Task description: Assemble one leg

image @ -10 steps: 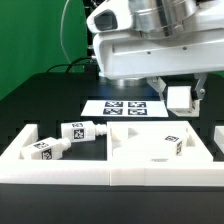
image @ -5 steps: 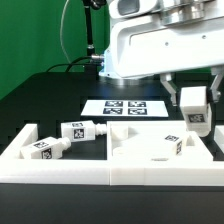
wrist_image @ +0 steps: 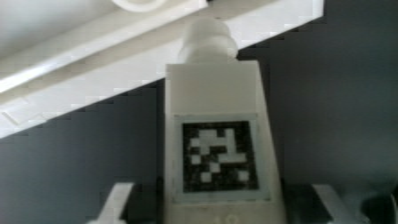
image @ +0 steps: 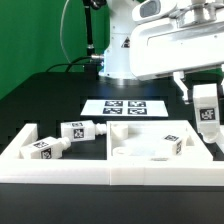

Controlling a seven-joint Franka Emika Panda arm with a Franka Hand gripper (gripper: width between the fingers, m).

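My gripper [image: 205,97] is shut on a white leg [image: 206,110] and holds it upright above the table at the exterior view's right, near the right end of the wide white panel [image: 135,152]. In the wrist view the leg [wrist_image: 217,120] fills the middle, tag facing the camera and round stub pointing away, between my fingers [wrist_image: 118,202]. Two more legs lie at the exterior view's left, one [image: 82,130] behind the other [image: 45,148]. A further leg [image: 175,143] rests on the panel.
The marker board [image: 125,107] lies flat behind the panel. A low white wall [image: 60,168] runs along the front. A white rim edge [wrist_image: 80,75] crosses the wrist view beyond the leg. The robot's base stands behind the marker board.
My gripper has carried the leg toward the exterior view's right. The other legs and the panel have not moved.
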